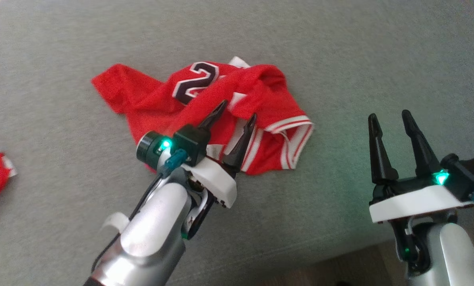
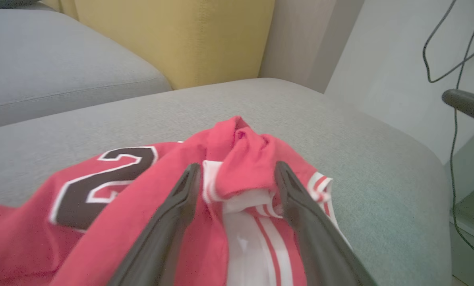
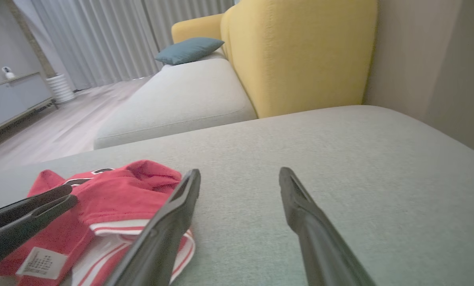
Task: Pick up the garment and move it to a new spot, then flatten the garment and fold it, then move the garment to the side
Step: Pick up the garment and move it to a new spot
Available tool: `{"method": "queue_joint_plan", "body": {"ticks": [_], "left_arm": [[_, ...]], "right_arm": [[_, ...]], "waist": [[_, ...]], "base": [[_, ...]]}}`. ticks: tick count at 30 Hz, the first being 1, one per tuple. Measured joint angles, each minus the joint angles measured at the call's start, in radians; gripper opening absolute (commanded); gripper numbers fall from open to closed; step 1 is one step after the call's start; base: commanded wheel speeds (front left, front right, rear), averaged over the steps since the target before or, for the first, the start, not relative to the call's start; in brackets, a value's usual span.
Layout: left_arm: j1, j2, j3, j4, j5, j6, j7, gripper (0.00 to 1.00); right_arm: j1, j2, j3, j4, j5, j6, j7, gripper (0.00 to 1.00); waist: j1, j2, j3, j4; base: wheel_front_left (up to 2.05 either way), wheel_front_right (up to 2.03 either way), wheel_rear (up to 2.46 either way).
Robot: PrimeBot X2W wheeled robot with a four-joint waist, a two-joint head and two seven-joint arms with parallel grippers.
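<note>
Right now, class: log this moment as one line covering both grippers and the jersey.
left gripper: open over jersey | right gripper: open over cushion, beside jersey | jersey: crumpled, unfolded, on cushion

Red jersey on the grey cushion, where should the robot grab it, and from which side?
Probably the raised bunched fold of the red jersey, from above: it stands up off the cushion, and the left gripper hangs over it, jaws open either side.
</note>
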Motion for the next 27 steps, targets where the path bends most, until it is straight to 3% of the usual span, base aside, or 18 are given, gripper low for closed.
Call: {"method": "queue_joint_plan", "body": {"ticks": [7, 16, 21, 27], "left_arm": [[0.081, 0.032, 0.047, -0.073, 0.014, 0.058, -0.020, 1.00], [0.195, 0.116, 0.241, -0.222, 0.013, 0.138, -0.023, 1.00], [0.280, 0.143, 0.297, -0.256, 0.007, 0.141, -0.024, 1.00], [0.340, 0.148, 0.316, -0.285, 0.002, 0.137, -0.024, 1.00]], "right_arm": [[0.003, 0.000, -0.002, 0.003, -0.013, 0.000, 0.025, 1.00], [0.013, 0.000, -0.025, -0.013, -0.042, 0.000, 0.054, 1.00], [0.048, 0.000, -0.033, -0.019, -0.050, 0.000, 0.067, 1.00], [0.062, 0.000, -0.041, -0.023, -0.053, 0.000, 0.077, 1.00]], "waist": [[0.0000, 0.0000, -0.066, 0.109], [0.0000, 0.0000, -0.136, 0.250], [0.0000, 0.0000, -0.167, 0.294], [0.0000, 0.0000, -0.197, 0.292]], "base": [[0.00, 0.00, 0.00], [0.00, 0.00, 0.00], [0.00, 0.00, 0.00], [0.00, 0.00, 0.00]]}}
